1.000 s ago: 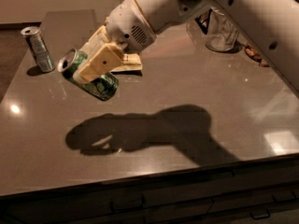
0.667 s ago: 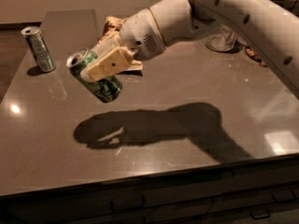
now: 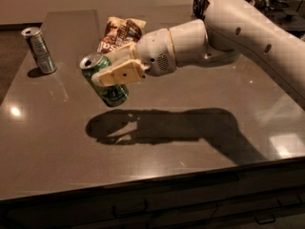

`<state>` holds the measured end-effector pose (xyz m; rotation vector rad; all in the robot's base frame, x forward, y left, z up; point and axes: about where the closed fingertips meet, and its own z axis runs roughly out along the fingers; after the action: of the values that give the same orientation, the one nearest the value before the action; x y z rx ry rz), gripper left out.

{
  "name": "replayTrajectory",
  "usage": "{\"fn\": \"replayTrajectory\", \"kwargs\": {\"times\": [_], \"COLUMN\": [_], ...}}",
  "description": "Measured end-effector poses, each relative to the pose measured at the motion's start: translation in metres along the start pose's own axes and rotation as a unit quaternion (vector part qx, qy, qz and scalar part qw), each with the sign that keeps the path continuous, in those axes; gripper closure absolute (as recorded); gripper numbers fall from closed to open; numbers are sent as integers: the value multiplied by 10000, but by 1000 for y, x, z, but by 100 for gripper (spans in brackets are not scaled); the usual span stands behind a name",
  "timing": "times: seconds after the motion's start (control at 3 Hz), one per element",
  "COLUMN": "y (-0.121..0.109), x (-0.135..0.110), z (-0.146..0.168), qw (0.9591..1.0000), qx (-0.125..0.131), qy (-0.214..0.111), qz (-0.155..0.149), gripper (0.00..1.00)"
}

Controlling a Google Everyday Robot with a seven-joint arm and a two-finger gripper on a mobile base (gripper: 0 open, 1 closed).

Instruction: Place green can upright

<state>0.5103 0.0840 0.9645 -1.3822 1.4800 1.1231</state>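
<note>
Green and glossy, the green can (image 3: pixel 113 93) is clamped between the cream fingers (image 3: pixel 120 73) of the gripper (image 3: pixel 103 68), which are closed across its body. The gripper hangs over the left-middle of the dark tabletop (image 3: pixel 190 171), on the end of the white arm (image 3: pixel 238 32) reaching in from the right.

You can see the can is clear of the surface: it floats above its own shadow (image 3: pixel 157 126), and nothing touches its base. It is tilted, not upright. The silver top with its opening leans up and to the left, and the bottom points down and to the right.

So the pick-up part looks done, and the placing is all ahead of you. By my reading you have to turn the wrist until the can's axis stands vertical, lower it until the base meets the table, then let go and back away without tipping it.

Watch your neighbours: a slim silver can (image 3: pixel 39 50) stands upright well to the left near the far edge, and a brown chip bag (image 3: pixel 121 31) lies just behind the gripper. The patch of table under the can appears free for setting it down.
</note>
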Motion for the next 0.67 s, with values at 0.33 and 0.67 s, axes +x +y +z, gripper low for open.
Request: {"fn": "replayTrajectory", "kwargs": {"times": [0.33,0.67], "y": [-6,-10], "x": [8,20], "z": [-5,-8], "qw": [9987,9949], "qx": [245,462], "qy": [-441,-898], "qz": [-28,41], "gripper": [100,100]}}
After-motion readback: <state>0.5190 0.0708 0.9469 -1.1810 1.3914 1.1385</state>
